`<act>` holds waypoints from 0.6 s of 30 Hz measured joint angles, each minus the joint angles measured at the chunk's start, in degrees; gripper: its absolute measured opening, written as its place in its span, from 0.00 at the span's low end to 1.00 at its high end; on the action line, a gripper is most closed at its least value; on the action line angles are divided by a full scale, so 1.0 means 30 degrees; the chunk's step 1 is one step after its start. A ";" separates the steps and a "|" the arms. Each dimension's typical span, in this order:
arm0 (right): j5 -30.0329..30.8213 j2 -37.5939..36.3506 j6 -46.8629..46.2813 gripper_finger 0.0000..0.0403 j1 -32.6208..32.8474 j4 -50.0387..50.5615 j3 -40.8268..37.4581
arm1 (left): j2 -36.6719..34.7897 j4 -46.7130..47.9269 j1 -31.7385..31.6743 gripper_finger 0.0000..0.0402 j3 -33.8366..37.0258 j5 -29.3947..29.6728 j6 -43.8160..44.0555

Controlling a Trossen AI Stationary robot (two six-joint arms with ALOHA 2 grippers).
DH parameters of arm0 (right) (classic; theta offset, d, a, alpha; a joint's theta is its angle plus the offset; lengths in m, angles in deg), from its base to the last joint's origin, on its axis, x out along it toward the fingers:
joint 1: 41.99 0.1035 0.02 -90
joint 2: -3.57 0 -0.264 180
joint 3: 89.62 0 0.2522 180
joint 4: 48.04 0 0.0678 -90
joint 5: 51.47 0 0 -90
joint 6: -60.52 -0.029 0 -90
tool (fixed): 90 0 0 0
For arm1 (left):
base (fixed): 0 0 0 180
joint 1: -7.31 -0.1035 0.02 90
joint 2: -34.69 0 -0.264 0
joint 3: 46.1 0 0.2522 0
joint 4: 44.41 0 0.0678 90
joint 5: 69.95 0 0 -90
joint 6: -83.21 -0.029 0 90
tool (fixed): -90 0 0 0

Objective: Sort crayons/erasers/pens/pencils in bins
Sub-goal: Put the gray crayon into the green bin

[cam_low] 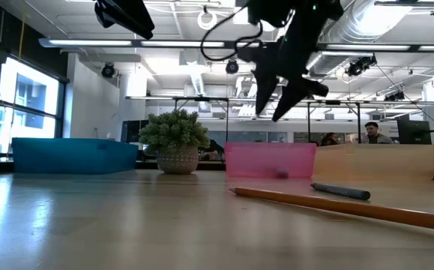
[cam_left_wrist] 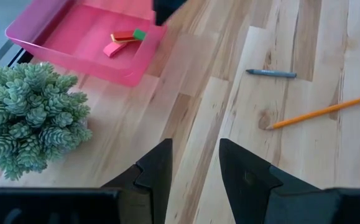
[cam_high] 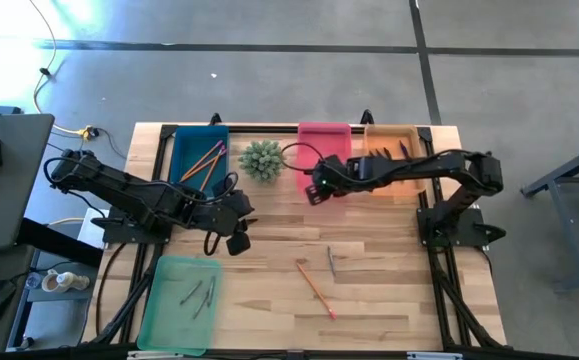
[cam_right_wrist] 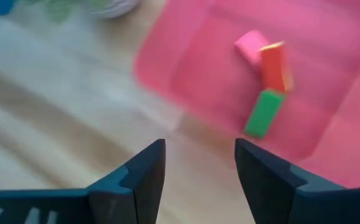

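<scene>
While the right gripper (cam_right_wrist: 198, 165) hangs with jaws apart and empty over the pink bin (cam_right_wrist: 329, 37) holding the erasers (cam_right_wrist: 267, 65), the left gripper (cam_left_wrist: 195, 165) waits above the desk (cam_left_wrist: 291, 155), jaws apart, empty

Three bins (cam_high: 199, 150) line the counter's (cam_high: 389, 290) far edge, a plant (cam_high: 262, 160) between the left two. Erasers (cam_right_wrist: 268, 74) lie in the middle bin. A fourth bin (cam_high: 181, 303) sits near-left; a pencil (cam_high: 314, 288) and crayon (cam_high: 331, 260) lie centre-front.
</scene>
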 joint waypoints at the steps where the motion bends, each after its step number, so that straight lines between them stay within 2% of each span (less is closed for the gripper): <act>1: -0.0282 0.0000 -0.0435 0.45 0.0331 0.0173 0.0230 | 0.0000 0.0000 0.0000 0.30 0.0000 -0.0003 0.0000; 12: -0.0772 0.0066 -0.6564 0.45 0.4542 0.1143 0.0649 | 0.0000 -0.0007 0.0000 0.30 0.0000 0.0040 -0.0146; 18: -0.0783 0.0066 -0.8387 0.45 0.6167 0.1953 0.0649 | 0.0000 -0.0044 0.0000 0.30 -0.0007 0.0084 -0.0137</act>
